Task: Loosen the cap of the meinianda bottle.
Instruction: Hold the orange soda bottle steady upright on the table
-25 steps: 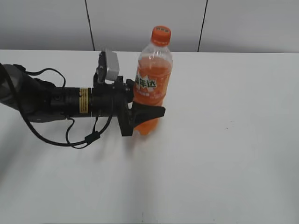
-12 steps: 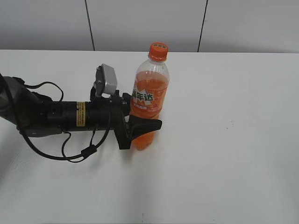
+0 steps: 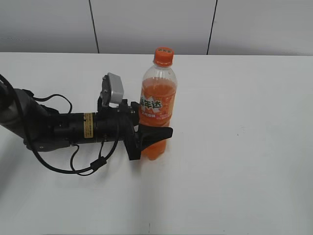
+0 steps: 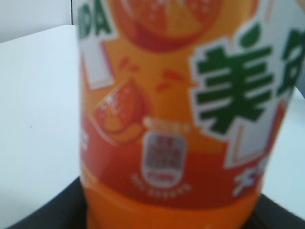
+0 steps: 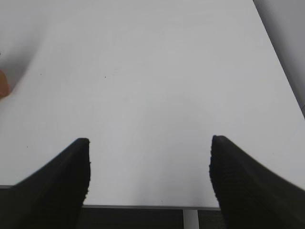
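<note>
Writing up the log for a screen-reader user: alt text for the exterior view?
The left gripper clamps the lower body of the upright meinianda bottle on a white table, arm reaching in from the left. The cap is on and untouched.

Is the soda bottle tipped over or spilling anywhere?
No, nothing looks wrong. The bottle stands upright on the white table with its orange cap still on, and no drink is spilled. The left gripper holds it low on its body.
</note>
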`<state>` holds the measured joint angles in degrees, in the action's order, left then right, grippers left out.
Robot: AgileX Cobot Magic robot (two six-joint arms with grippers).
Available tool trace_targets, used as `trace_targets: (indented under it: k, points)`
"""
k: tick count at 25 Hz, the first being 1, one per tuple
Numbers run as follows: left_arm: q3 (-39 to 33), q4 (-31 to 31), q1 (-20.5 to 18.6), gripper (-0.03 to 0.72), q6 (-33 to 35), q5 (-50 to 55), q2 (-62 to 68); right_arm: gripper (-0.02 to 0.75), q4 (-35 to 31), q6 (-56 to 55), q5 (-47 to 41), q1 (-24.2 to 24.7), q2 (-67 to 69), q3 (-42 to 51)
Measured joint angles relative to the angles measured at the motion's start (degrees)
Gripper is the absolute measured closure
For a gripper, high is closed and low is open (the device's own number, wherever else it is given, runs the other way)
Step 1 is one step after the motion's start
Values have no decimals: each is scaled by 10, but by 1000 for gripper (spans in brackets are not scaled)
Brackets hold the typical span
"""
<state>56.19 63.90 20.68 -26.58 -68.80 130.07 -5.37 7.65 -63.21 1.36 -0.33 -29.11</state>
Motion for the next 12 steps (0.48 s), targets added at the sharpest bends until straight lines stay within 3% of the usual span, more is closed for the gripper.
trace_targets:
  k: [12]
  points:
    - [2, -16, 0, 289, 40, -47, 29, 153, 0, 0, 0, 0, 0, 0]
